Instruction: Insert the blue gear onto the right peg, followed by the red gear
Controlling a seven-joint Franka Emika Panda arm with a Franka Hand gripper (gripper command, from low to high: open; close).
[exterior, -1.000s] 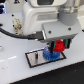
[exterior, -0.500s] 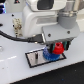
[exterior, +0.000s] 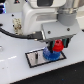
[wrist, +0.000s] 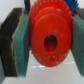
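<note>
In the exterior view the blue gear (exterior: 51,55) lies flat on the grey black-framed plate (exterior: 35,59), at the plate's end toward the exterior view's right. My gripper (exterior: 58,46) is shut on the red gear (exterior: 58,46) and holds it just above the blue gear. In the wrist view the red gear (wrist: 50,34) fills the middle, its centre hole facing the camera, clamped between two teal pads (wrist: 21,42). The right peg is hidden under the gears. The other peg on the plate stands toward the exterior view's left.
The white table (exterior: 15,72) spreads around the plate. The arm's white body (exterior: 37,20) and a black cable (exterior: 10,35) hang over the back of the scene, at the exterior view's left of the gripper.
The gripper with the red gear is still just above the blue gear. The blue gear and the plate have not moved.
</note>
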